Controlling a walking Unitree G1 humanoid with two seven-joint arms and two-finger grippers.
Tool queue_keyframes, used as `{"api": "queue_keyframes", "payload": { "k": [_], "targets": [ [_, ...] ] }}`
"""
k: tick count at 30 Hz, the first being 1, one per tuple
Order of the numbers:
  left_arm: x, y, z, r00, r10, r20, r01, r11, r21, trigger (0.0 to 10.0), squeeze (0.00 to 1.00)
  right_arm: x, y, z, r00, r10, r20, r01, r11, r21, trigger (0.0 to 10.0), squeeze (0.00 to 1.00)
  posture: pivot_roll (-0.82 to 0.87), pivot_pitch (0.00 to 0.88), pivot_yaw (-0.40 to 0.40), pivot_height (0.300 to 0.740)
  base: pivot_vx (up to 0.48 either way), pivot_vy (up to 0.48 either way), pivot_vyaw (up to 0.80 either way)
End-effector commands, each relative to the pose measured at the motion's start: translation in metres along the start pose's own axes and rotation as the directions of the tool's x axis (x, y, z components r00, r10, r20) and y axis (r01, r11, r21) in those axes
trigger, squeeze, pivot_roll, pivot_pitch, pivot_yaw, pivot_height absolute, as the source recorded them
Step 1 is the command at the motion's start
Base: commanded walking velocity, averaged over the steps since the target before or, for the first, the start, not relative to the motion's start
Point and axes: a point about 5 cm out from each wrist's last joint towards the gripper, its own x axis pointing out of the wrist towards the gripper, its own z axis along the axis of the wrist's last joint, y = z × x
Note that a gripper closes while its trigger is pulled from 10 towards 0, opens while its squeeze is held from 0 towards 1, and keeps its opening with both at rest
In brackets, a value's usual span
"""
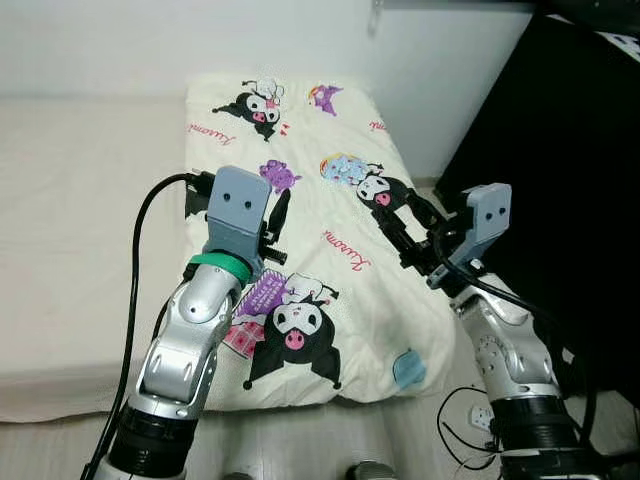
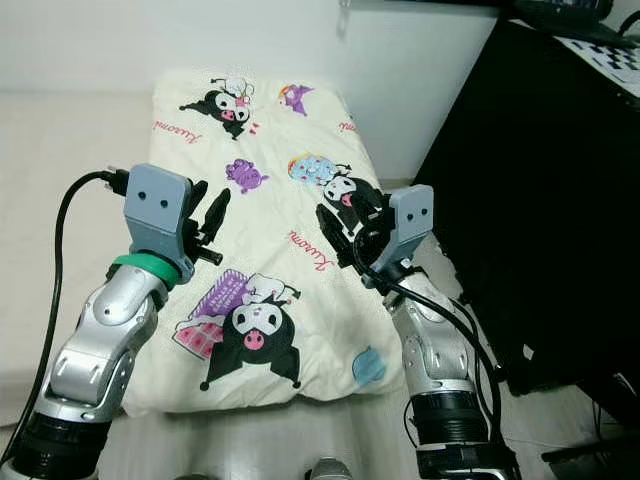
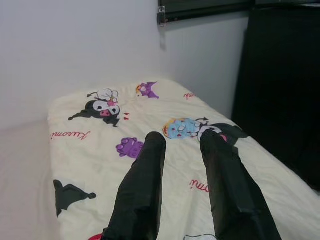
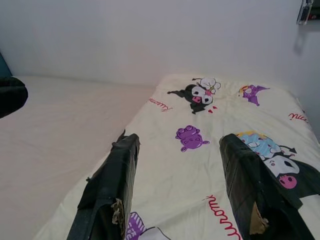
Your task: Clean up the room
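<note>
Lying lengthwise ahead beneath both spread pincers, left pincer [image 1: 283, 213] and right pincer [image 1: 405, 222]: cream cartoon-printed quilt [image 1: 300, 180], equally near.

You are in a home bedroom. A cream bed [image 1: 80, 230] lies low along a plain white wall [image 1: 200, 40]. A folded quilt [image 1: 330, 230] printed with cartoon figures is spread on it, under and ahead of both claws. A tall black cabinet [image 1: 570, 170] stands beyond the right claw, with cables [image 1: 465, 420] on the pale floor.
</note>
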Motion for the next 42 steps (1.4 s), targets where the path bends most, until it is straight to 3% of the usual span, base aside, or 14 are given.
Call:
{"api": "queue_keyframes", "payload": {
  "k": [1,7,8,22,38,42],
  "targets": [
    [-0.0024,-0.0006,-0.0001,1.000,-0.003,0.007,0.003,1.000,0.011,10.0,0.00,0.0001,0.0013,-0.0033,1.000,0.009,-0.012,-0.009,1.000,-0.022,10.0,0.00,0.01,0.021,-0.051,0.740,0.000,0.394,0.00],
    [-0.0022,-0.0001,-0.0002,1.000,-0.002,0.007,0.001,1.000,0.011,10.0,0.00,0.0015,0.0045,-0.0039,1.000,0.012,-0.012,-0.012,0.998,-0.066,10.0,0.00,0.01,0.021,-0.048,0.740,0.000,0.412,0.49],
    [-0.0020,0.0002,-0.0001,1.000,-0.001,0.007,0.001,1.000,0.011,10.0,0.00,0.0020,0.0052,-0.0046,1.000,0.012,-0.022,-0.014,0.994,-0.105,10.0,0.00,0.01,0.022,-0.047,0.740,0.000,0.416,0.78],
    [-0.0016,0.0003,0.0021,1.000,-0.001,0.016,0.001,1.000,0.011,10.0,0.00,0.0013,0.0016,-0.0031,1.000,-0.002,0.004,0.002,0.999,-0.043,10.0,0.00,0.01,0.028,-0.041,0.740,0.000,0.395,0.17],
    [-0.0003,-0.0018,0.0068,0.999,-0.014,0.048,0.013,0.999,0.033,10.0,0.00,0.0020,0.0049,-0.0039,1.000,0.019,0.011,-0.018,1.000,-0.023,10.0,0.00,0.01,0.032,-0.034,0.740,0.000,-0.032,0.00],
    [-0.0003,-0.0017,0.0069,0.999,-0.016,0.050,0.014,0.999,0.033,10.0,0.00,0.0022,0.0053,-0.0040,1.000,0.017,0.012,-0.017,1.000,-0.025,10.0,0.00,0.01,0.032,-0.033,0.740,0.000,-0.262,0.76]
  ]
}}
